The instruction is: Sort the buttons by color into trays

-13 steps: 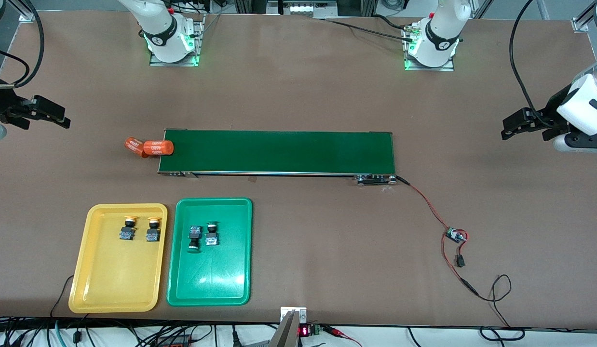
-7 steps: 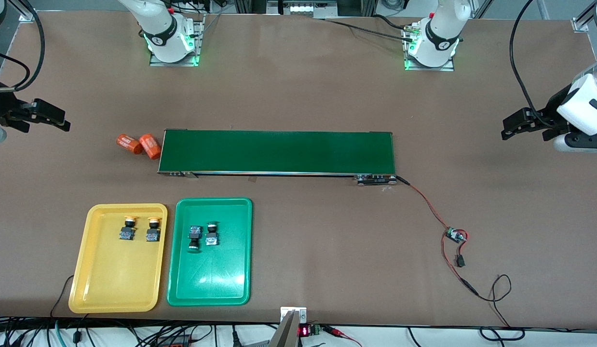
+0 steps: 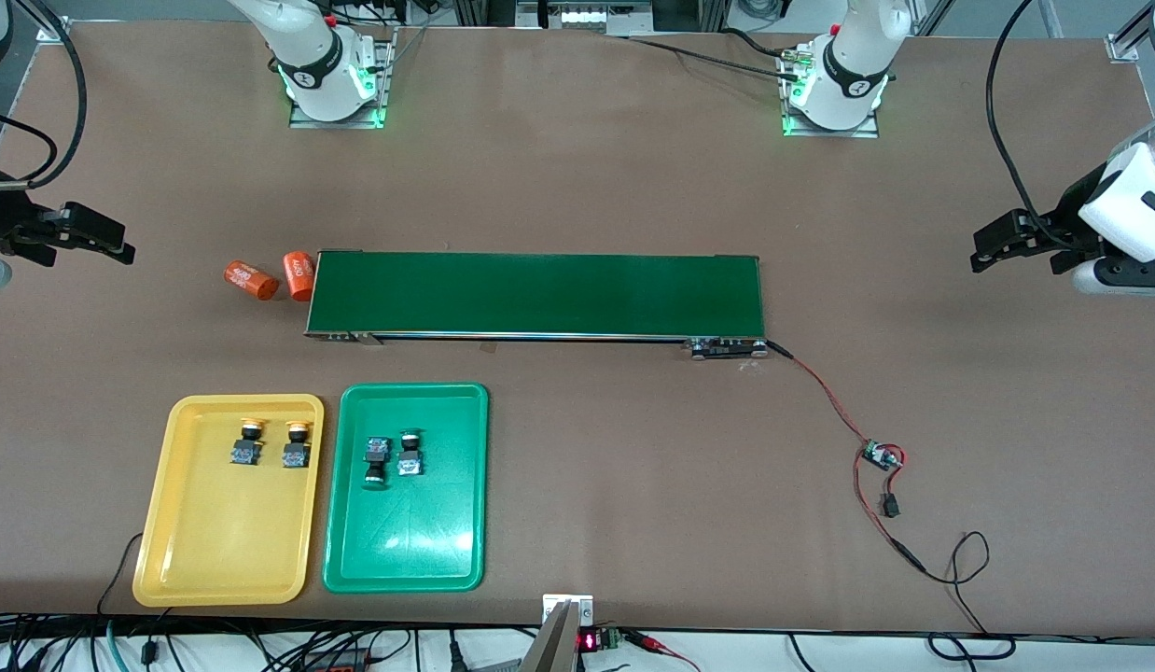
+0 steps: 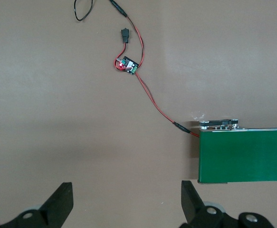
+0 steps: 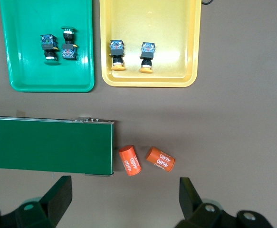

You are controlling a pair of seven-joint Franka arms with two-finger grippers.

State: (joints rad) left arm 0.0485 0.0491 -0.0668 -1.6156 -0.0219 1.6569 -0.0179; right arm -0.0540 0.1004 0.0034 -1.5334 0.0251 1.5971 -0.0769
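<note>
Two yellow-capped buttons (image 3: pixel 248 441) (image 3: pixel 297 445) lie side by side in the yellow tray (image 3: pixel 228 560). Two green-capped buttons (image 3: pixel 376 461) (image 3: pixel 410 455) lie in the green tray (image 3: pixel 405 551) beside it. The right wrist view shows both trays, the green tray (image 5: pixel 33 76) and the yellow tray (image 5: pixel 152 19), with their buttons (image 5: pixel 48 47) (image 5: pixel 116 53). My right gripper (image 3: pixel 125 247) (image 5: pixel 124 197) hangs open and empty over bare table at the right arm's end. At the left arm's end my left gripper (image 3: pixel 981 254) (image 4: pixel 127 199) hangs open and empty too.
A long dark-green conveyor belt (image 3: pixel 538 293) crosses the table's middle, farther from the front camera than the trays. Two orange cylinders (image 3: pixel 244 277) (image 3: pixel 299 273) lie at its end by the right arm. A red wire leads to a small circuit board (image 3: pixel 882 455).
The orange cylinder at the belt's end has rolled off it and turned beside the belt; the other cylinder shifted slightly. The right gripper drifted a little; the left has not moved.
</note>
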